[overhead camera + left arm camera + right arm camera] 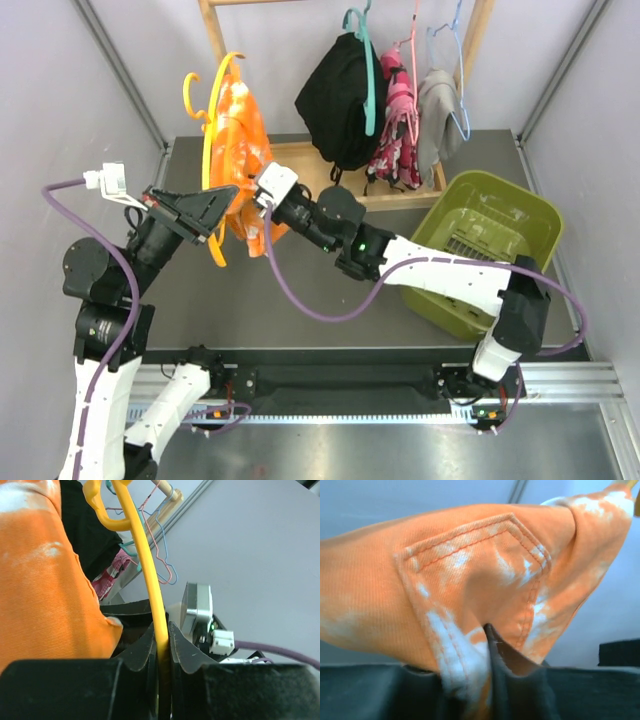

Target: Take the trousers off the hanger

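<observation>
The orange trousers hang on a yellow hanger held off the rack, above the table's left middle. My left gripper is shut on the hanger's yellow bar. My right gripper is closing on the orange cloth at its lower edge, by a stitched pocket. The black trousers, the floral trousers and the grey trousers hang on their own hangers from the wooden rack at the back.
An olive green basket stands at the right of the table, under my right arm. The rack's wooden base lies along the back. Grey walls close in both sides.
</observation>
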### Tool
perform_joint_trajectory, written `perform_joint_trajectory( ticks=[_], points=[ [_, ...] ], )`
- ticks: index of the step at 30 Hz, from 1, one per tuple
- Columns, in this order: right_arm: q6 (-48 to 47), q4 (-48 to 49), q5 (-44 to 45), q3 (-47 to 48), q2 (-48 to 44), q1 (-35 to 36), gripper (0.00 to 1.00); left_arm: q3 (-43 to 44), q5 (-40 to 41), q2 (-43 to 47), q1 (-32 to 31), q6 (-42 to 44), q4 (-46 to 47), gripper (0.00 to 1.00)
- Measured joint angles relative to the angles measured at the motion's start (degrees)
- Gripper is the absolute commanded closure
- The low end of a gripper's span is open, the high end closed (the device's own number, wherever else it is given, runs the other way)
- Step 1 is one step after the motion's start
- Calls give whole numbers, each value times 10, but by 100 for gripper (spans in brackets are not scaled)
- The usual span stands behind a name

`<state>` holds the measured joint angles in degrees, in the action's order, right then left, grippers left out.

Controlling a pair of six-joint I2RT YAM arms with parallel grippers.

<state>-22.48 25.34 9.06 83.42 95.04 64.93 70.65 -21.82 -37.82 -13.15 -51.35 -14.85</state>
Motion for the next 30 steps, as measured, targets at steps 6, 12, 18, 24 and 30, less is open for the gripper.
perform_joint_trajectory(
  ticks=[6, 12, 18, 24, 30],
  points=[
    [-14, -168, -161, 104, 5, -56, 100, -8, 4, 11, 0, 7, -3, 100],
    [-11, -283, -266, 164, 1, -120, 100, -56, 24, 39, 0, 32, -17, 100],
    [10, -362, -300, 223, -11, -169, 100, -139, 37, 55, 0, 45, -24, 100],
    [49, -419, -316, 312, -14, -189, 100, -211, 34, 63, -3, 61, -11, 100],
    [73, -463, -334, 417, -12, -194, 100, -258, 39, 99, -5, 74, 6, 100]
  ],
)
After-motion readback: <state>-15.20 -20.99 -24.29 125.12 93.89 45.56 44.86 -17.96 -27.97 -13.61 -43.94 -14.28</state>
